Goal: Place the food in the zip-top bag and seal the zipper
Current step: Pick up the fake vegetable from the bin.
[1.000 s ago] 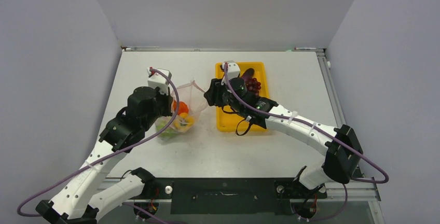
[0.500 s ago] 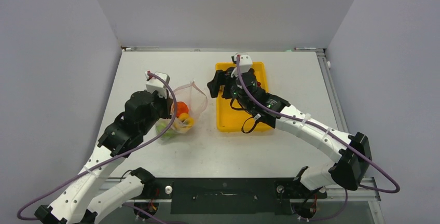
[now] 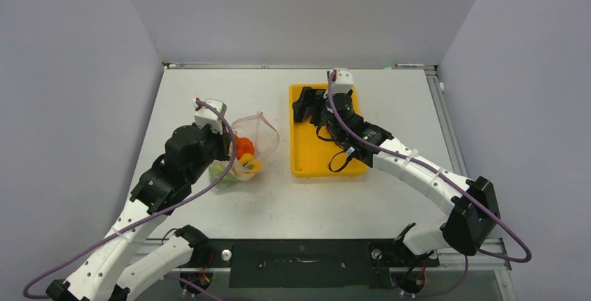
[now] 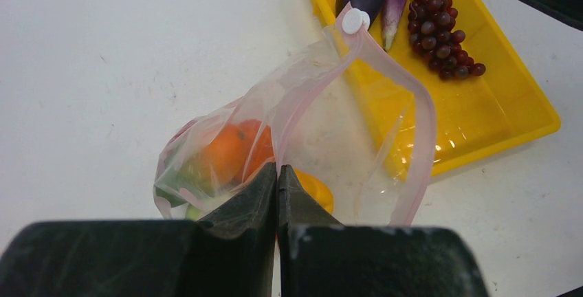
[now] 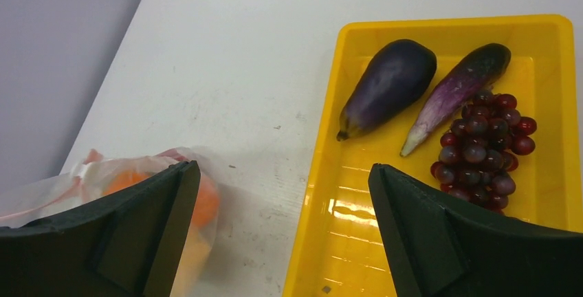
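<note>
tray (image 5: 323, 256) near half: bare | far half: eggplants (image 5: 388, 84), grapes (image 5: 485, 146) side by side | table (image 5: 254, 125) between bag (image 5: 82, 180) and tray: open

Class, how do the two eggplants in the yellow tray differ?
The plump eggplant is rounded and evenly dark purple; the slim eggplant tapers and fades pale toward its tip. The slim eggplant lies next to the grapes; the plump eggplant lies beyond it, apart from them. Both lie slanted alike in the yellow tray.

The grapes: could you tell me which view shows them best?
The right wrist view: the grapes lie close, large and unobstructed. The left wrist view shows them smaller; in the top view the right arm hides them.
</note>
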You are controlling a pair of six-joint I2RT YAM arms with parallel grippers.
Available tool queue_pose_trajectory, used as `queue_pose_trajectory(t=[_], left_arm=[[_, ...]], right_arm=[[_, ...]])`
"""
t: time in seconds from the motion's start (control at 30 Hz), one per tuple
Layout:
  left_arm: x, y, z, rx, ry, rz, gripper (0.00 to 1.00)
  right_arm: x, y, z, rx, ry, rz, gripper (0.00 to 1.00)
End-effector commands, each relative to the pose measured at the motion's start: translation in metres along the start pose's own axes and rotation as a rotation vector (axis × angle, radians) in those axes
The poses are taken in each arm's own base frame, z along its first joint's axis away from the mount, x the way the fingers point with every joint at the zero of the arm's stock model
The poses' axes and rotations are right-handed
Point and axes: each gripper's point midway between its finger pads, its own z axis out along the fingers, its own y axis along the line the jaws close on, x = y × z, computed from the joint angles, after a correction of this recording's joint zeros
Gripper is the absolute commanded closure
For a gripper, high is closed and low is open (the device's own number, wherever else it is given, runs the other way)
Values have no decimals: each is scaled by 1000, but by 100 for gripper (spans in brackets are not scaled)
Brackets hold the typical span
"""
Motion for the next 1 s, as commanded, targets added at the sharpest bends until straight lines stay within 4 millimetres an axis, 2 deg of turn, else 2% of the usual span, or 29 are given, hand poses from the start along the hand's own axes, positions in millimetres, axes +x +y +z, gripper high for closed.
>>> queue_pose_trajectory(t=[0.0,0.07,0.33,0.7,0.97], left_arm=[[-18,-1,-2,10,-72,-11,100],[-17,-1,-2,11,-71,-11,100],[-16,1,-2,2,-70,-10,100],[-15,2,-1,1,-69,-11,100],[-14,1,0,7,-65,-10,100]], right_arm=[[1,-18,19,29,-26,62,0],[4,-23,27,30,-20,90,5],[26,-45,57,89,20,138,6],[52,-63,98,171,63,168,5],[59,-76,128,194,65,226,2]])
